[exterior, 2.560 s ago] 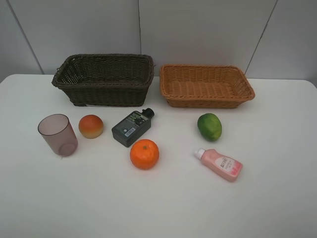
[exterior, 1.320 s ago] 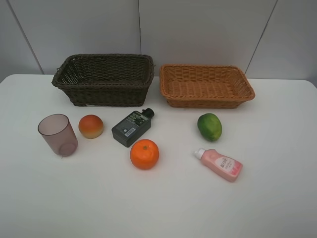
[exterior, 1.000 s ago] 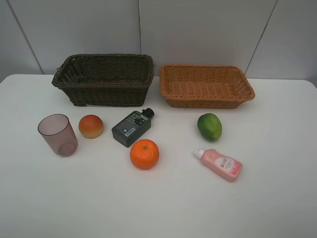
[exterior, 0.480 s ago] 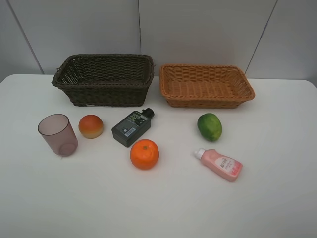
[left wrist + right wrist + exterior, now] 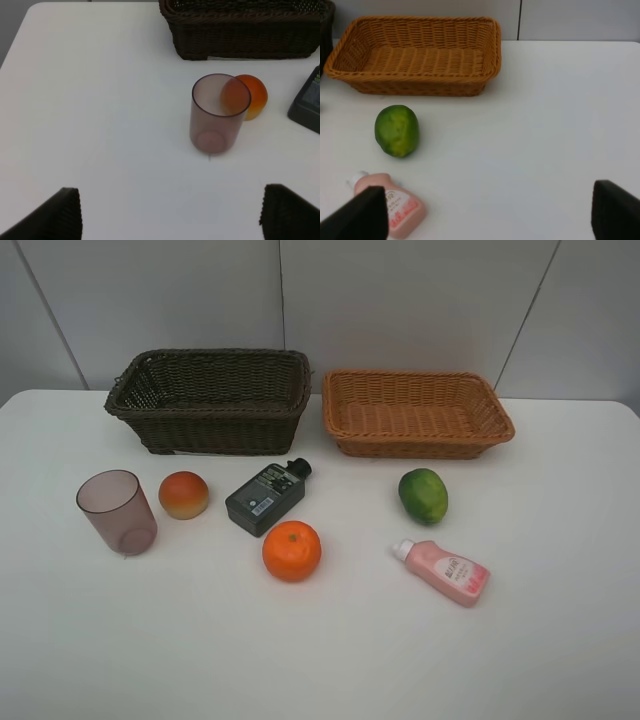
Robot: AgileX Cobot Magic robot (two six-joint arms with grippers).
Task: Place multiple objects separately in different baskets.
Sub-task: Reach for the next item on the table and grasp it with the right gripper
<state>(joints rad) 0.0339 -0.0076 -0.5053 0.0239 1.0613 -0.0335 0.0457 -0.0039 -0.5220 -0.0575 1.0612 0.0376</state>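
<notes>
Two baskets stand at the back of the white table: a dark brown one (image 5: pixel 210 400) (image 5: pixel 240 27) on the left and a light tan one (image 5: pixel 415 412) (image 5: pixel 415 55) on the right; nothing shows inside either. In front lie a mauve cup (image 5: pixel 116 511) (image 5: pixel 219 114), a red-yellow peach (image 5: pixel 184 494) (image 5: pixel 250 95), a dark grey bottle (image 5: pixel 266 497) (image 5: pixel 307 100), an orange (image 5: pixel 292 550), a green lime (image 5: pixel 423 495) (image 5: pixel 397 130) and a pink bottle (image 5: pixel 443 571) (image 5: pixel 395 205). My left gripper (image 5: pixel 170 212) is open, short of the cup. My right gripper (image 5: pixel 490 212) is open, beside the pink bottle. Neither holds anything.
A grey panelled wall (image 5: pixel 300 300) rises behind the baskets. The table's left edge (image 5: pixel 12 45) shows in the left wrist view. Neither arm appears in the exterior high view.
</notes>
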